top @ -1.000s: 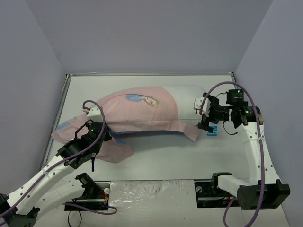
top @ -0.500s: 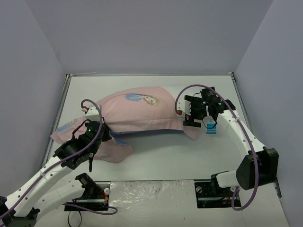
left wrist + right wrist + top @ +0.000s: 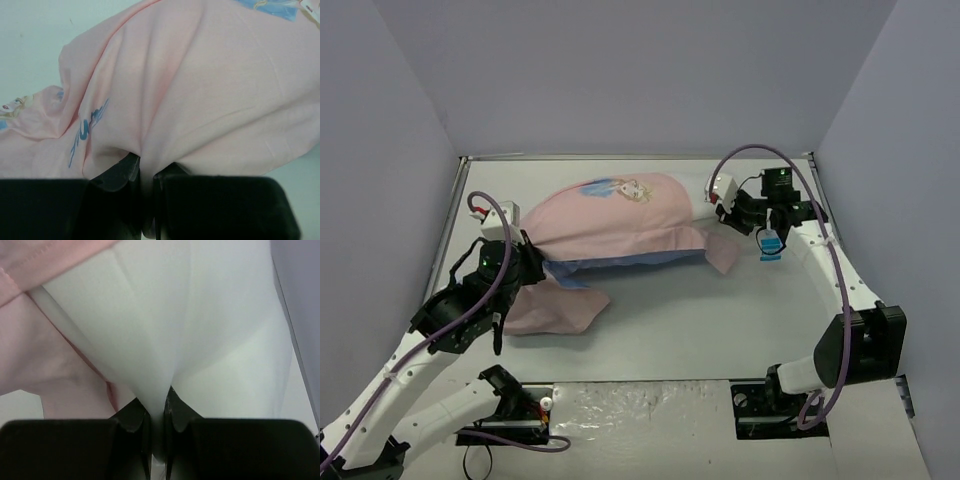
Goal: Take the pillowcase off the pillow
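Observation:
The pink pillowcase point(image 3: 620, 220) lies across the middle of the table and covers most of the pillow. Its loose end trails toward the front left. Only the white right end of the pillow point(image 3: 700, 188) pokes out. My left gripper point(image 3: 528, 264) is at the left part of the pillowcase and is shut on a fold of pink fabric point(image 3: 146, 167). My right gripper point(image 3: 720, 205) is at the exposed pillow end. It is shut on a pinch of white pillow fabric point(image 3: 157, 405), with the pink hem point(image 3: 55, 365) to its left.
A small blue-and-white tag point(image 3: 772, 245) shows just beside the right forearm. Grey walls enclose the table at the back, left and right. Both arm bases stand at the near edge point(image 3: 650, 400).
The right gripper moved in from the right to the bare pillow end and closed on it. The left arm rose with the pillowcase still in its grip.

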